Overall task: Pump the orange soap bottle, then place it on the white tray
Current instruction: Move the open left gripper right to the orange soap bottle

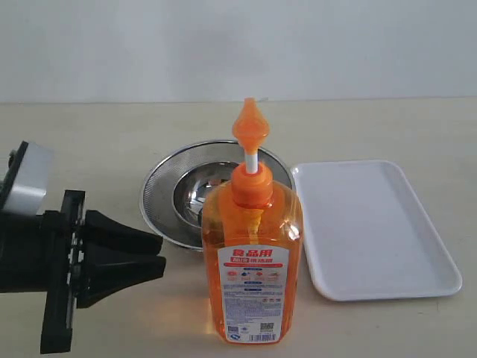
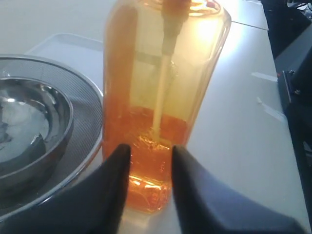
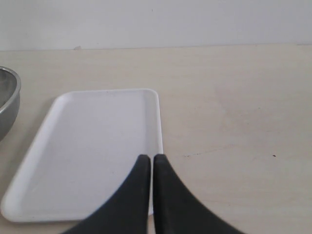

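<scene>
The orange soap bottle stands upright near the table's front, its pump head raised on a white stem and its label facing the exterior camera. To its left my left gripper points at its lower body, a short gap away, without touching. In the left wrist view the jaws stand a little open with the orange soap bottle just beyond the tips. The white tray lies empty to the right of the bottle. My right gripper hovers shut over the edge of the white tray.
A round steel bowl inside a wide mesh rim sits right behind the bottle, left of the tray. It shows close beside the bottle in the left wrist view. Pale wood tabletop lies right of the tray.
</scene>
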Robot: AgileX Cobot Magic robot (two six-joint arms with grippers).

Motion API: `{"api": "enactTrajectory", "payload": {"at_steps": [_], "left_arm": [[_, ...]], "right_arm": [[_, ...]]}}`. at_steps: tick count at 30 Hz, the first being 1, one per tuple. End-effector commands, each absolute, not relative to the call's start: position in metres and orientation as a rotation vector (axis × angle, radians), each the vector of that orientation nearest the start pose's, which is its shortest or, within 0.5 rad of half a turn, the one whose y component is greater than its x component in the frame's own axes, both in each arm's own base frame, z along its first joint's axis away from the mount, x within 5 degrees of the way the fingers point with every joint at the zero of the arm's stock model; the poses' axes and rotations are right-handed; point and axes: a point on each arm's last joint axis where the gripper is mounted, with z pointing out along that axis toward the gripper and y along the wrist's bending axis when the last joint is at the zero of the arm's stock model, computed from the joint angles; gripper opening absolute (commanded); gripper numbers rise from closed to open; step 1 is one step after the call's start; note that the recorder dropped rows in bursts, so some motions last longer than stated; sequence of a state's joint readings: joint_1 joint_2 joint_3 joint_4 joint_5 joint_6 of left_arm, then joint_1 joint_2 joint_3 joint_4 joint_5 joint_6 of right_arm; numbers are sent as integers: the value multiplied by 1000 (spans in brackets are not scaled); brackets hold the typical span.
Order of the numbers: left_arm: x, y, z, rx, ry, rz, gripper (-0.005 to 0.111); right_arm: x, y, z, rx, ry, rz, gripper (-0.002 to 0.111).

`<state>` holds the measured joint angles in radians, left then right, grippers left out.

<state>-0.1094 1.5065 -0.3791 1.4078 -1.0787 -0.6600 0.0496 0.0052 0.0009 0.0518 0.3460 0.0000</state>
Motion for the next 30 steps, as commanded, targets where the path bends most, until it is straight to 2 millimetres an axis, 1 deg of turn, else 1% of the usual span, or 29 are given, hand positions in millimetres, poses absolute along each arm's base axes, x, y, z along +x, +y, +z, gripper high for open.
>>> {"api": "enactTrajectory", "payload": {"at_steps": [1,3,5,9,14,19,23,30], "left_arm": [[189,-102,169,1105,1686,-955,62],[190,-103,171,1071,1674,-976,77],[191,-104,174,1044,1651,-997,83],[191,-104,175,1032,1642,-1005,79],[195,-103,177,969,1642,-996,80],[196,-103,179,918,1654,-1030,90],[195,-103,178,932,1662,-1029,98],[194,-104,178,938,1669,-1038,99]], "right_arm": [[54,4,183,-10,1817,77,0],[54,4,183,-10,1817,77,0],[54,4,183,-10,1817,77,0],[54,4,183,-10,1817,77,0],[54,4,183,-8,1817,80,0],[54,4,183,-8,1817,80,0],[54,4,183,-8,1817,80,0],[54,4,183,-8,1817,80,0]]}}
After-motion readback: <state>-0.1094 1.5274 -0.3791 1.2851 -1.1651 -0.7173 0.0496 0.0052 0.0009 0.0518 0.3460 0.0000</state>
